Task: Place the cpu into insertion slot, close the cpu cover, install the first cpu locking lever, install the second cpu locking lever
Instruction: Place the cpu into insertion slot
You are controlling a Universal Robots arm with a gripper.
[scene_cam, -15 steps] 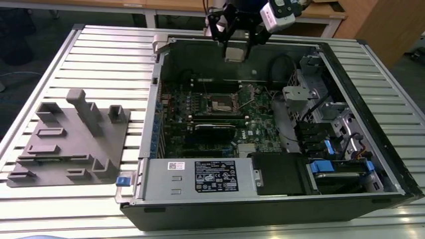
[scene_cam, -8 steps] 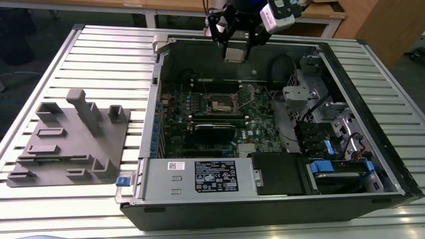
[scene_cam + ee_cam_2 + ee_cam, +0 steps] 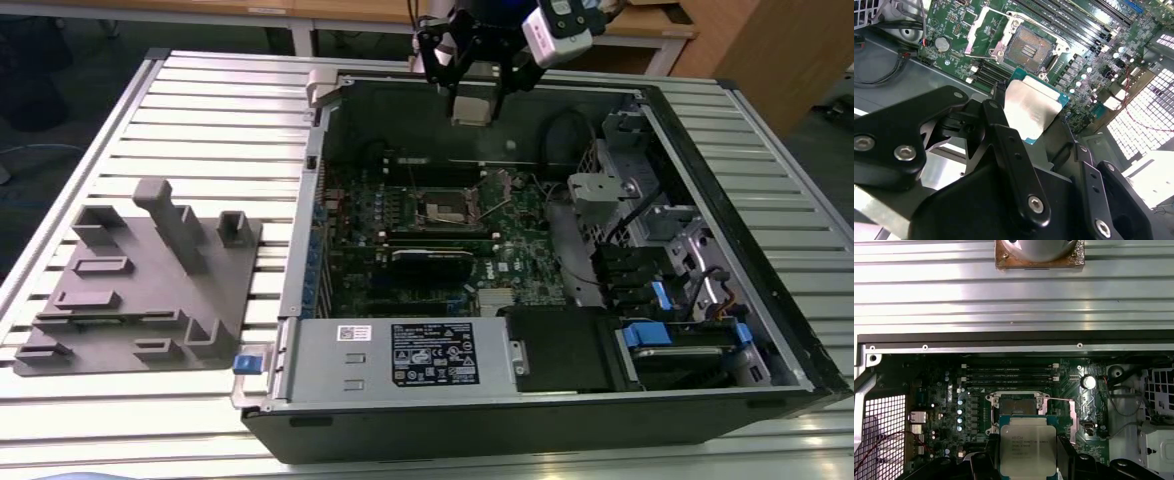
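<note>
My gripper (image 3: 474,98) hangs above the far wall of the open computer case, shut on the cpu (image 3: 473,106). In both wrist views the cpu (image 3: 1030,106) (image 3: 1027,450) is a flat grey square with a green edge, clamped between black fingers (image 3: 1004,145). Below it on the green board lies the insertion slot (image 3: 447,206) (image 3: 1030,47) (image 3: 1016,407), its dark centre bare. The cpu cover (image 3: 985,31), a silvery frame with a window, stands swung open beside the slot. The cpu is well above the slot and not touching it.
The case (image 3: 747,330) lies open on a slatted metal table (image 3: 200,110). A grey moulded fixture (image 3: 134,280) sits at the exterior view's left. A power supply box (image 3: 400,352) and drive bays (image 3: 667,240) crowd the board. Black memory slots (image 3: 1009,372) run near the slot.
</note>
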